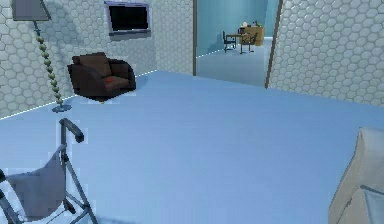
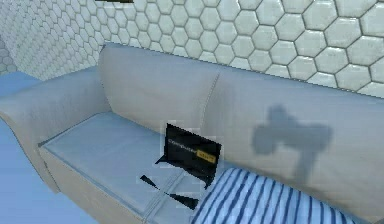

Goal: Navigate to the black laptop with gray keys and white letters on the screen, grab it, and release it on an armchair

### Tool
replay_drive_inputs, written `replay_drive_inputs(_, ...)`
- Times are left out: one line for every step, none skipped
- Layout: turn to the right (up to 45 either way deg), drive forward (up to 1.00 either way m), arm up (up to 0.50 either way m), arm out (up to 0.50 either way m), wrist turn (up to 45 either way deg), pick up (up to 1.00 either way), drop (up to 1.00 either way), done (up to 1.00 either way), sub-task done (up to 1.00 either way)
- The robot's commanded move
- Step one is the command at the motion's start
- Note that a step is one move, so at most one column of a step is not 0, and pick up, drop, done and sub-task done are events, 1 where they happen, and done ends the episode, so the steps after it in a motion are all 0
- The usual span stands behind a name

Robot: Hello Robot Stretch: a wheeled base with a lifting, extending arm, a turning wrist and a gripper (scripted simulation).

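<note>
Arm side view, items counted:
- One sofa (image 2: 140,90), pale grey, set against a wall of hexagon tiles. It bears two things on its seat.
- One black laptop (image 2: 192,152), lid raised, standing on the seat cushions near the middle of the sofa, with its base toward the seat's front edge. A small yellow mark shows on the screen; the keys cannot be made out.
- One blue-and-white striped cloth or cushion (image 2: 268,200), on the seat just beside the laptop, toward the view's right.

Forward view, items counted:
- One armchair (image 1: 102,75), dark brown, in the far corner, its seat bare.
- One floor lamp (image 1: 45,55) with a twisted stem, just left of the armchair.
- One dark screen (image 1: 128,17) on the wall above the armchair.
- One doorway (image 1: 235,45); beyond it a table with chairs (image 1: 243,38), number unclear.
- One wheeled walking frame (image 1: 50,180) with a grey sling, at lower left.

Gripper: state cannot be told.
</note>
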Motion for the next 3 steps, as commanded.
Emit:
replay_drive_inputs(0.0, 0.00, 0.50, 0.00, 0.0, 0.00, 0.00, 0.00, 0.00)
replay_drive_inputs(0.0, 0.00, 0.10, 0.00, 0.0, 0.00, 0.00, 0.00, 0.00)
replay_drive_inputs(0.0, 0.00, 0.00, 0.26, 0.0, 0.00, 0.00, 0.00, 0.00)
